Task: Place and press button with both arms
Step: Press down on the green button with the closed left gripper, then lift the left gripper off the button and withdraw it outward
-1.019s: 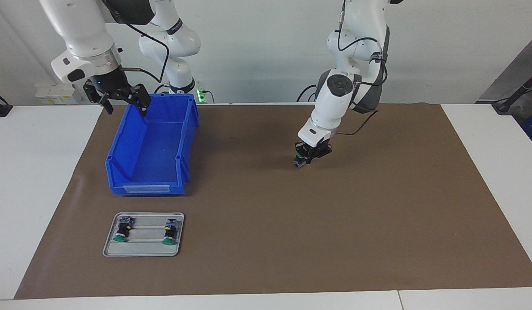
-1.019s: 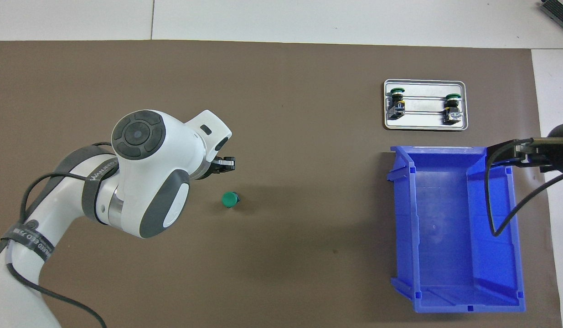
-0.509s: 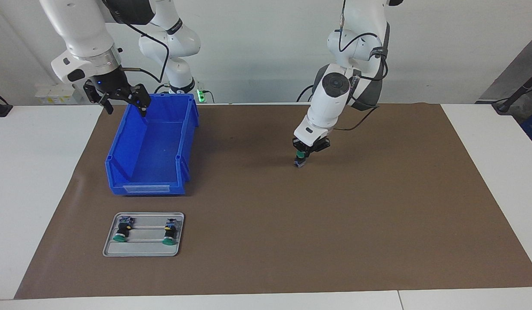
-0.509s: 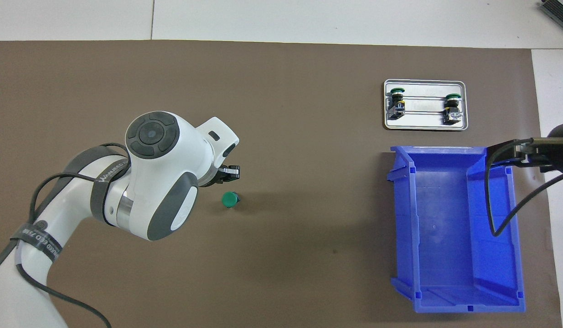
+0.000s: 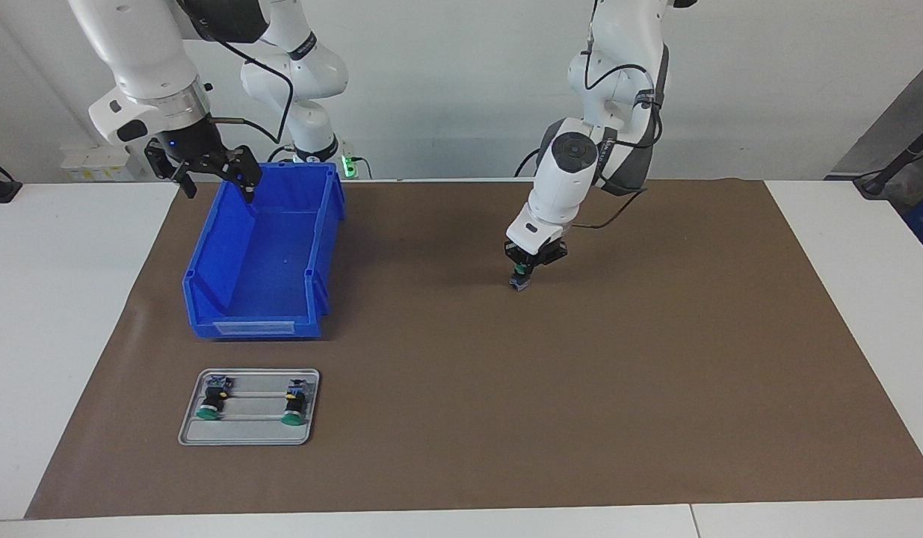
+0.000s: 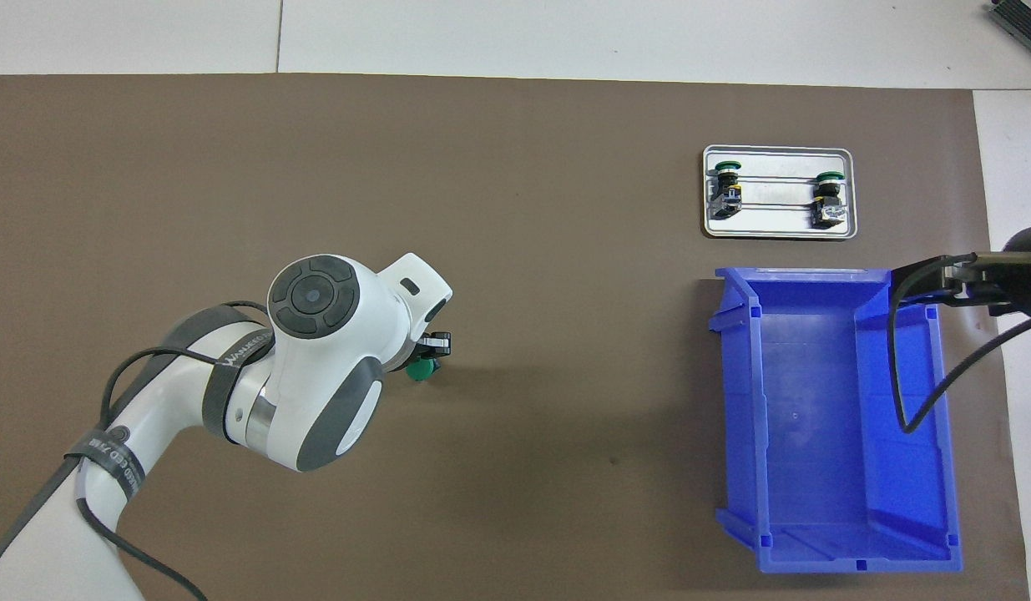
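Observation:
A button [image 5: 518, 281] with a green cap [image 6: 418, 371] stands upright on the brown mat near the table's middle. My left gripper [image 5: 525, 267] is shut and empty, and its tips rest at the top of the cap. In the overhead view the left gripper [image 6: 432, 348] covers part of the cap. My right gripper [image 5: 216, 183] hangs open and empty over the blue bin's end farthest from the robots, and this arm waits. In the overhead view only the right gripper's [image 6: 978, 280] black body shows at the picture's edge.
A blue bin [image 5: 255, 326] [image 6: 745, 417] stands empty toward the right arm's end. Farther from the robots lies a small metal tray [image 5: 248, 435] [image 6: 778, 224]. On it lie two more green-capped buttons [image 5: 208, 403] [image 5: 294, 407].
My left arm moved down and a little toward the robots' side. Its shut gripper went from beside the button to over its cap. The right arm and the button have not moved.

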### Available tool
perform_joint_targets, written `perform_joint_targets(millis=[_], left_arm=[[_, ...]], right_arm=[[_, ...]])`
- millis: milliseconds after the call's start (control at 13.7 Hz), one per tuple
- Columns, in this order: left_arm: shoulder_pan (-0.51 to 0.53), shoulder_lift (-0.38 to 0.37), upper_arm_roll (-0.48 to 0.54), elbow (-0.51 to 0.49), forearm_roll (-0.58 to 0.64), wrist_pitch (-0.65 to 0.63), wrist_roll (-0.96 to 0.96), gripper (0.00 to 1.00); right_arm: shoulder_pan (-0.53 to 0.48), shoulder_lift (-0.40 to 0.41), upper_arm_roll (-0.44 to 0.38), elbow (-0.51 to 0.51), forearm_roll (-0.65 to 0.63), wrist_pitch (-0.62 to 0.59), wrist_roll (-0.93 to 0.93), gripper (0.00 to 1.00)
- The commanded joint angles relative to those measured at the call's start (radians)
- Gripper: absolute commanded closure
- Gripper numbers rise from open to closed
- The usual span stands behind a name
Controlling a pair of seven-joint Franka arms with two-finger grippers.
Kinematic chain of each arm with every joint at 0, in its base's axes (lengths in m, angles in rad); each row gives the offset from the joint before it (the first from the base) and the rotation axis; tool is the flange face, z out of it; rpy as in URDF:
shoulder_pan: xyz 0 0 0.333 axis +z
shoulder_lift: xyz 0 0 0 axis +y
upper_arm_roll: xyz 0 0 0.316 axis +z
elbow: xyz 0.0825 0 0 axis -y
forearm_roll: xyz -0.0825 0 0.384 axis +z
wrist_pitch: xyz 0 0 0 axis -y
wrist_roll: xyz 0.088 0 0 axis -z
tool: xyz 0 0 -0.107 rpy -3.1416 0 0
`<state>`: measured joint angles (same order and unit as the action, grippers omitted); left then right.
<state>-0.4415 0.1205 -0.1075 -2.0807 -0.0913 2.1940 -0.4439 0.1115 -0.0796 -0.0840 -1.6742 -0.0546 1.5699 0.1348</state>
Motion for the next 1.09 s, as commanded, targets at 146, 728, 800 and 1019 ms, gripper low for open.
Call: perform_joint_targets(millis=[146, 728, 800, 1019], left_arm=[[-0.011, -0.042, 0.008, -0.13, 0.012, 0.139, -0.016, 1.0], [0.007, -0.004, 0.011, 0.044, 0.012, -0.015, -0.015, 1.0], [0.02, 0.001, 0.011, 0.1, 0.012, -0.066, -0.015, 1.0], [0.11, 0.001, 0.011, 0.238, 0.016, -0.201, -0.001, 1.0]], right_arm=[[-0.009, -0.022, 0.007, -0.021, 0.01, 0.001, 0.011, 0.0], [-0.009, -0.022, 0.007, -0.021, 0.01, 0.001, 0.011, 0.0], [-0.009, -0.022, 0.007, -0.021, 0.01, 0.001, 0.011, 0.0], [-0.009, -0.022, 0.007, -0.021, 0.01, 0.001, 0.011, 0.0]])
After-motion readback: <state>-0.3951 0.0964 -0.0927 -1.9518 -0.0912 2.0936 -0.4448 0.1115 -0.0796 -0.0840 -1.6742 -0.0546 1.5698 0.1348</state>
